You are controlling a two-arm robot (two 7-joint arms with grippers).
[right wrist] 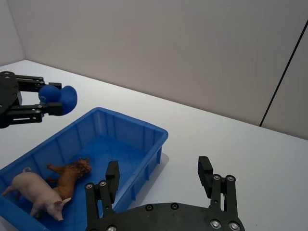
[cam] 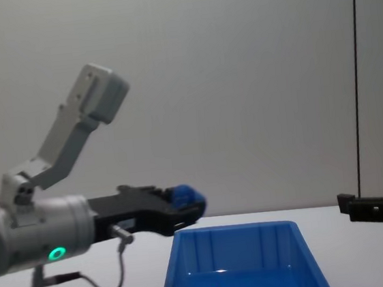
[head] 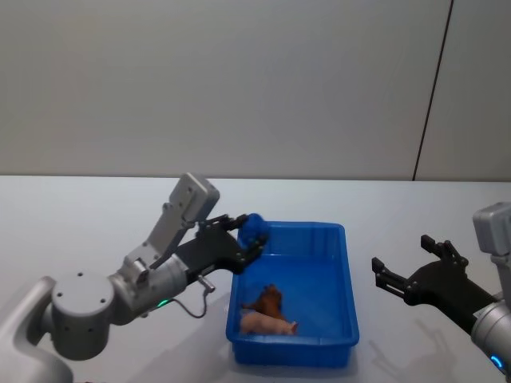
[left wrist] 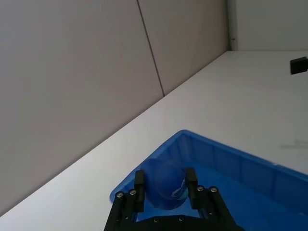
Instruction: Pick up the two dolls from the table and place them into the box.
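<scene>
My left gripper (head: pixel 247 237) is shut on the rounded blue doll (head: pixel 255 230) and holds it in the air over the far left corner of the blue box (head: pixel 349 271). The left wrist view shows the doll (left wrist: pixel 163 185) clamped between both fingers, above the box's rim (left wrist: pixel 231 147). The reddish-brown animal doll (head: pixel 269 301) lies inside the box, near its front left. My right gripper (head: pixel 398 249) hovers open and empty over the table to the right of the box. Its wrist view shows the brown doll (right wrist: pixel 70 174) and the held blue doll (right wrist: pixel 65 97).
A pink pig toy (head: pixel 267 323) lies in the box beside the brown doll, toward the front wall. The white table (head: pixel 96 215) spreads bare around the box, and a grey wall (head: pixel 239 80) rises behind it.
</scene>
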